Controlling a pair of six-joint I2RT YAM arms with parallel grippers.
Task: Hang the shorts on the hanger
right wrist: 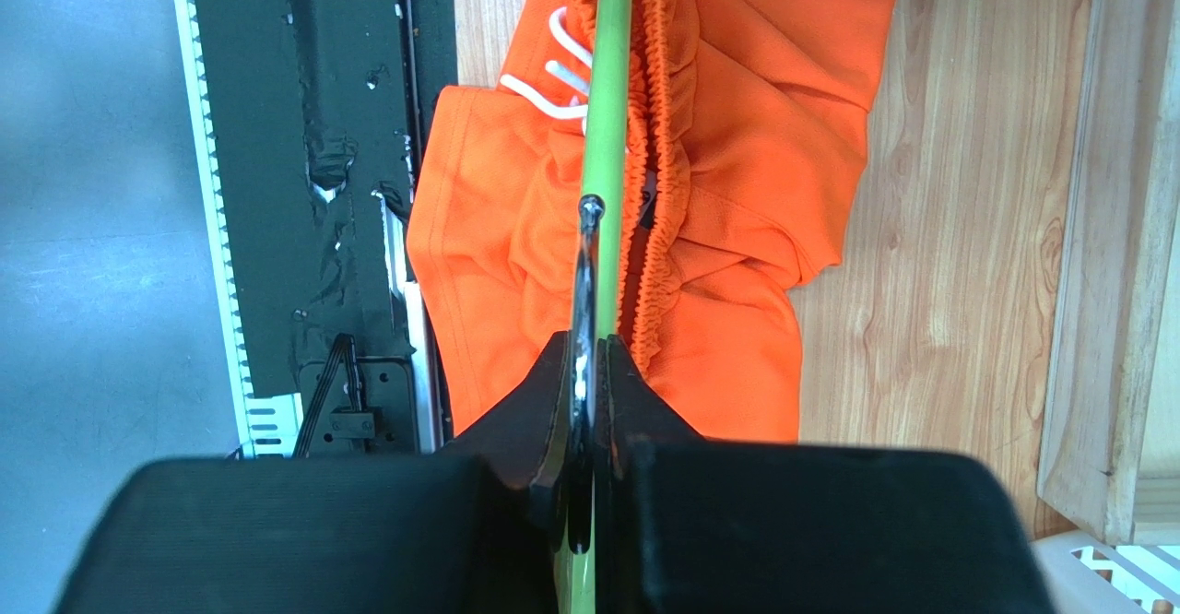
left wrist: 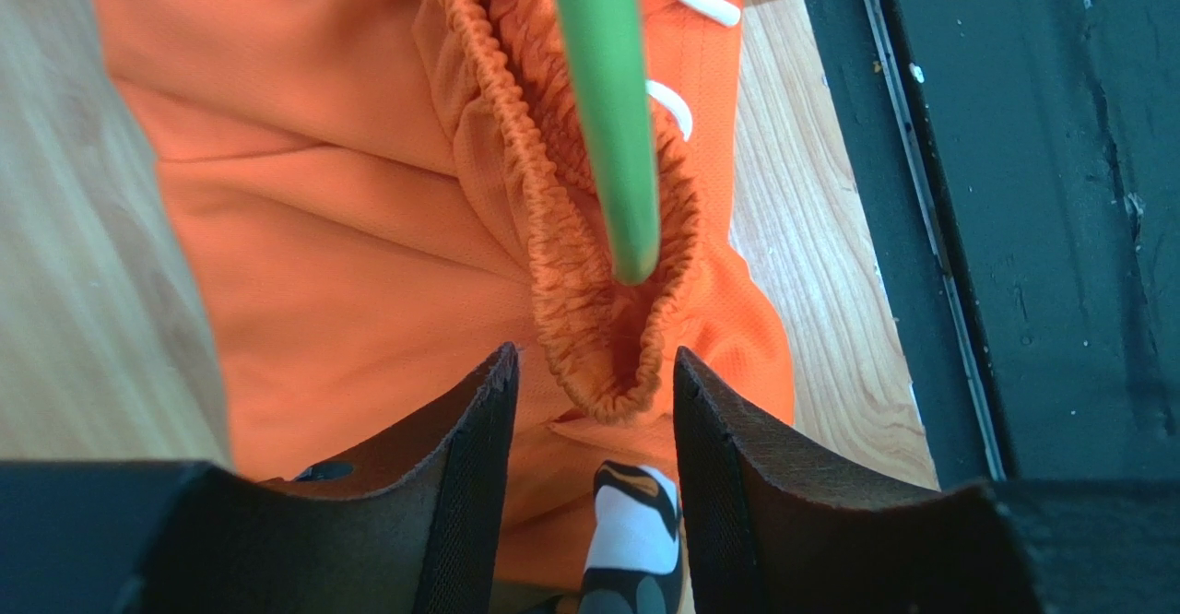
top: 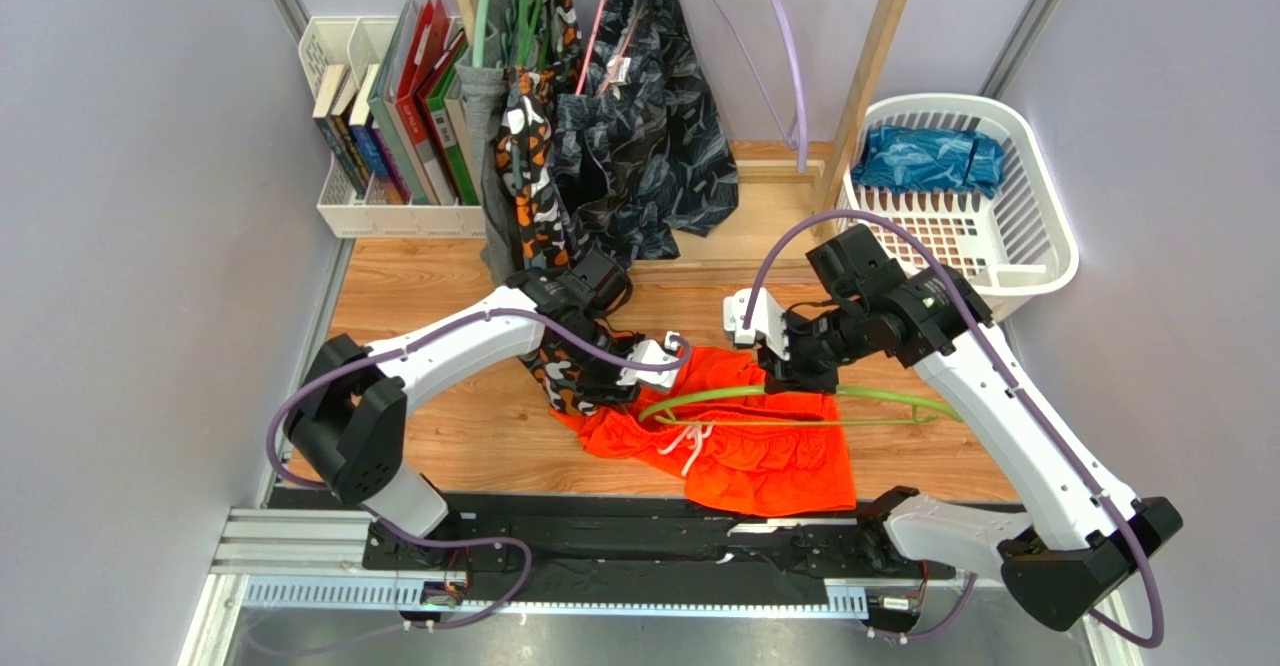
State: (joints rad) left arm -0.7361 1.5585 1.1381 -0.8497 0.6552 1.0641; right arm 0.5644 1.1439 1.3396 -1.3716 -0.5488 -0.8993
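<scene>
Orange mesh: the shorts [top: 759, 456] lie crumpled on the wooden table [top: 436, 291], midway between my two arms. The hanger [top: 699, 396], lime green, lies over them with its long axis running left to right, roughly parallel to the near table edge. Its right end reaches past the cloth.

I find the right gripper [right wrist: 593, 365] clamped hard on the hanger's bar, with no gap between the jaws. The bar leads straight out from the fingertips along the gathered waistband [left wrist: 582, 296].

I find the left gripper [left wrist: 593, 414] moderately parted and gripping nothing. The end fold of the waistband sits in the gap between its fingers. It is close to both, but I cannot confirm contact. The hanger's left tip ends just beyond that fold, directly ahead of the jaws. As far as I can tell, it is tucked inside the loop of elastic.

My assessment is that the coming move turns on this tip-and-fold relation. The left arm is the nearer one. Closing it here should pin the elastic so the right arm can feed the bar along its own axis through the waist.

Risk noted: a camo garment [left wrist: 630, 531] lies directly beneath the left fingers, and a low closure could take it up too.
</scene>
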